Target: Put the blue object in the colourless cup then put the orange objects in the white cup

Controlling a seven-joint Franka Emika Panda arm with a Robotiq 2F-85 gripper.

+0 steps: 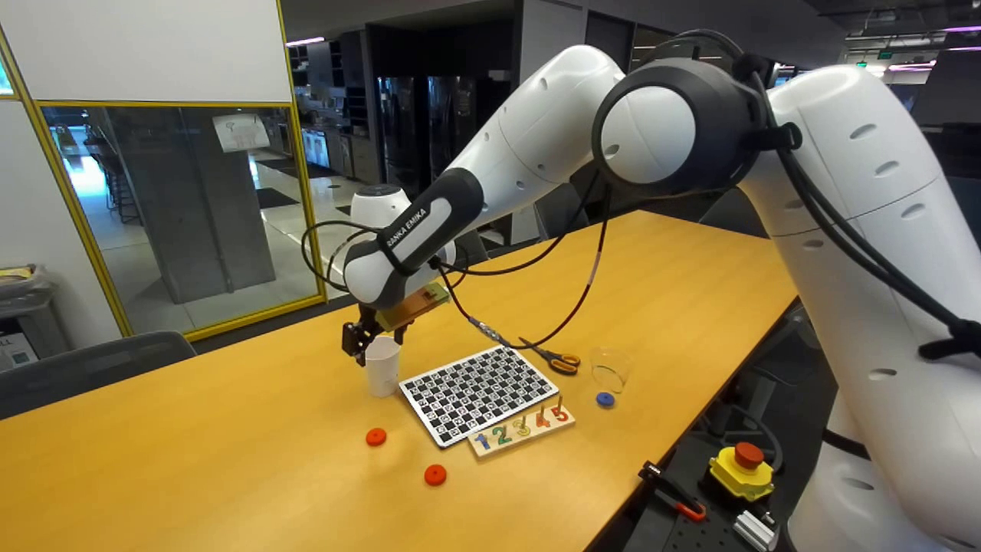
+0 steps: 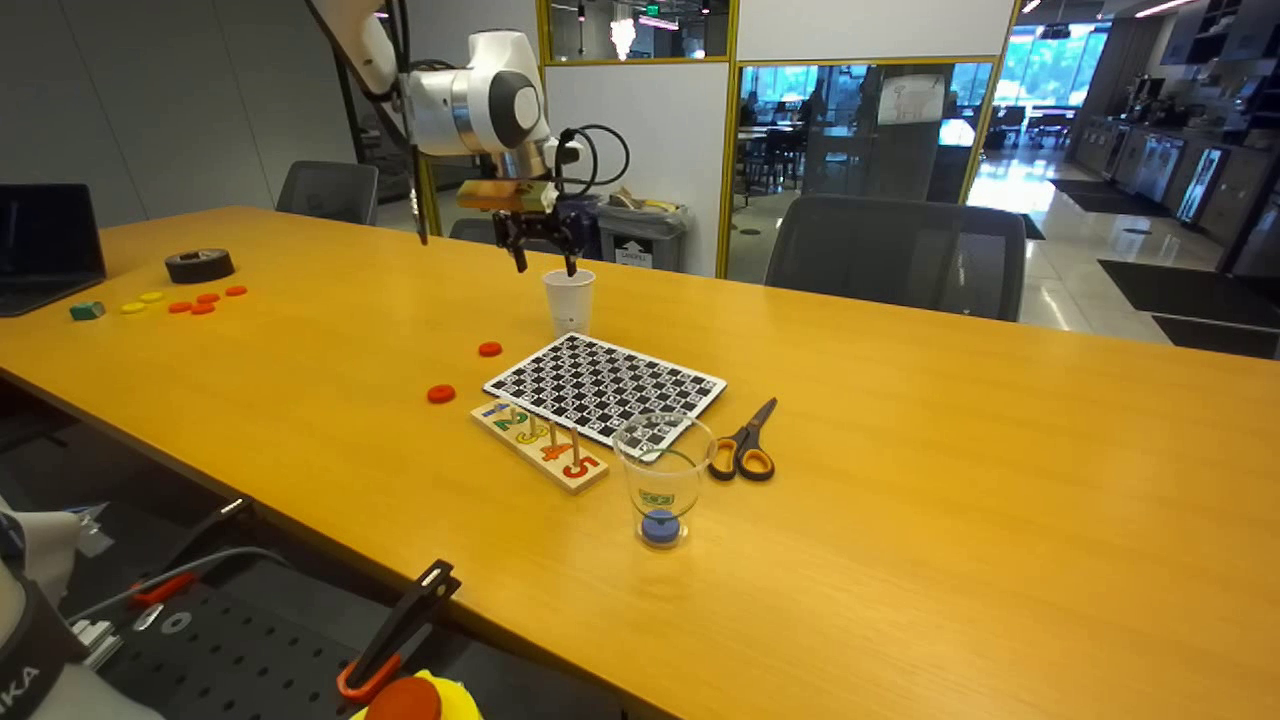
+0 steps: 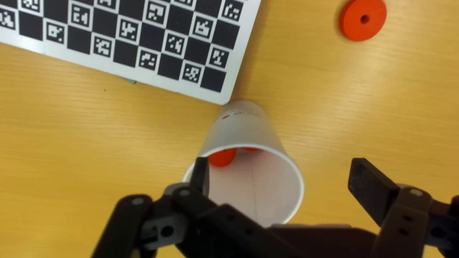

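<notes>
My gripper point(image 3: 279, 168) is open and empty at the height of the white cup's rim. The white cup point(image 1: 382, 372) stands upright by the checkerboard's corner; it also shows in an exterior view point(image 2: 570, 300). In the wrist view one finger overlaps the cup's point(image 3: 247, 130) rim and the other is beside it; contact cannot be told. Two orange pieces point(image 3: 223, 157) lie inside the cup. Two more orange pieces lie on the table, a nearer one point(image 1: 435, 475) and a farther one point(image 1: 375, 437). The blue piece point(image 2: 660, 527) shows at the bottom of the colourless cup point(image 2: 665, 470).
The checkerboard point(image 1: 479, 391) lies beside the white cup. A wooden number board with pegs point(image 1: 521, 431) lies along its edge. Scissors point(image 2: 742, 455) lie near the colourless cup. Several orange and yellow discs point(image 2: 203, 309), black tape point(image 2: 199, 265) and a laptop point(image 2: 45, 250) are farther off.
</notes>
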